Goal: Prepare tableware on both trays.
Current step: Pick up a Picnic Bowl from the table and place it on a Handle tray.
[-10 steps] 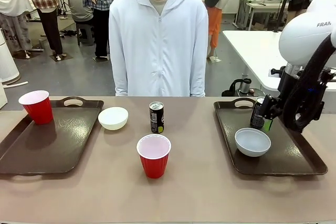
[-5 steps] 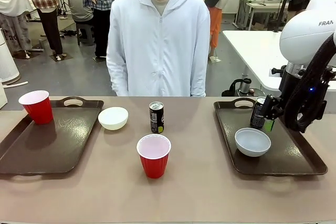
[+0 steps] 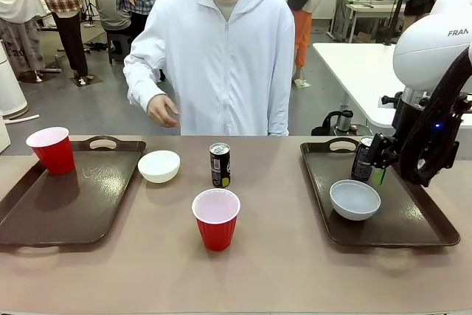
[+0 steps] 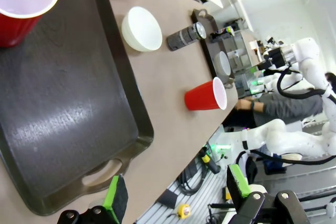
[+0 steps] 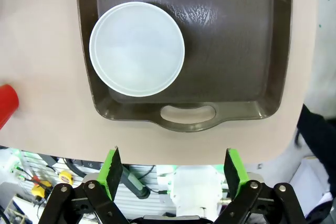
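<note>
One red cup (image 3: 51, 150) stands on the far left corner of the left tray (image 3: 70, 204). A whitish bowl (image 3: 159, 166), a dark can (image 3: 220, 164) and a second red cup (image 3: 216, 218) stand on the bare table between the trays. The right tray (image 3: 413, 219) holds another bowl (image 3: 355, 199) and a can (image 3: 360, 158), which is partly hidden behind my right gripper (image 3: 376, 164). That gripper (image 5: 173, 169) hangs open and empty above the tray's near handle (image 5: 187, 114). My left gripper (image 4: 177, 192) is open clear of the left tray (image 4: 63, 129).
A person in a white zip jacket stands at the far edge, one hand (image 3: 161, 111) raised above the table near the left tray. Beyond the right tray stands another white table (image 3: 354, 71).
The person has lifted one forearm, bringing a hand forward above the table's far edge. Both arms and all tableware stay where they were.
</note>
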Robot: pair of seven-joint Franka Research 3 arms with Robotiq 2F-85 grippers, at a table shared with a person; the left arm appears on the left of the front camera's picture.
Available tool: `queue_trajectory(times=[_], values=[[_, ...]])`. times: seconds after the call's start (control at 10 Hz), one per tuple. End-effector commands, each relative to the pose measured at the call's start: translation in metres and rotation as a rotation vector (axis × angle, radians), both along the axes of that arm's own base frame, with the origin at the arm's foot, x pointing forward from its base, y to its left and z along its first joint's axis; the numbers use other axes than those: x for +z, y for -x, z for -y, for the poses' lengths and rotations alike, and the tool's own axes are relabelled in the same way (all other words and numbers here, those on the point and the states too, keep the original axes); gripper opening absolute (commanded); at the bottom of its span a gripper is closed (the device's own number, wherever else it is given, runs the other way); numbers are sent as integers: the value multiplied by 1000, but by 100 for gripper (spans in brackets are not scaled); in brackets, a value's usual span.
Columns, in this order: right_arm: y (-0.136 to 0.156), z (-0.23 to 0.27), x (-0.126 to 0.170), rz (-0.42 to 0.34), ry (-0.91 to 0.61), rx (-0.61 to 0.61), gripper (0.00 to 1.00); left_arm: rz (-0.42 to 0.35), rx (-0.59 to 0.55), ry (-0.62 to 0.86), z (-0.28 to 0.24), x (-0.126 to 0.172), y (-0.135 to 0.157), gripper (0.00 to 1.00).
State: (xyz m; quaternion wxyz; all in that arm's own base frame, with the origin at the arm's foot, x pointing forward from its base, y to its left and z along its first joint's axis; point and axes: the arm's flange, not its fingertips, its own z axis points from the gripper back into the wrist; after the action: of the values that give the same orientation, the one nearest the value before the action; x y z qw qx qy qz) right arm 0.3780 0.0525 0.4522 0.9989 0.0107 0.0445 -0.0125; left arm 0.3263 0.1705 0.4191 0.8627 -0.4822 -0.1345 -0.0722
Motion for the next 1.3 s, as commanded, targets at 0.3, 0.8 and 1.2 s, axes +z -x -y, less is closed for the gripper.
queue_trajectory(times=[0.3, 0.8, 1.2], values=[[17, 41, 19, 86, -149, -6, 100, -30, -2, -109, 12, 23, -10, 100], [30, 156, 42, 142, -678, 143, 100, -208, -56, -537, 80, 130, -55, 100], [25, 255, 32, 228, -955, 20, 100, -249, -81, -776, 160, 137, -80, 100]])
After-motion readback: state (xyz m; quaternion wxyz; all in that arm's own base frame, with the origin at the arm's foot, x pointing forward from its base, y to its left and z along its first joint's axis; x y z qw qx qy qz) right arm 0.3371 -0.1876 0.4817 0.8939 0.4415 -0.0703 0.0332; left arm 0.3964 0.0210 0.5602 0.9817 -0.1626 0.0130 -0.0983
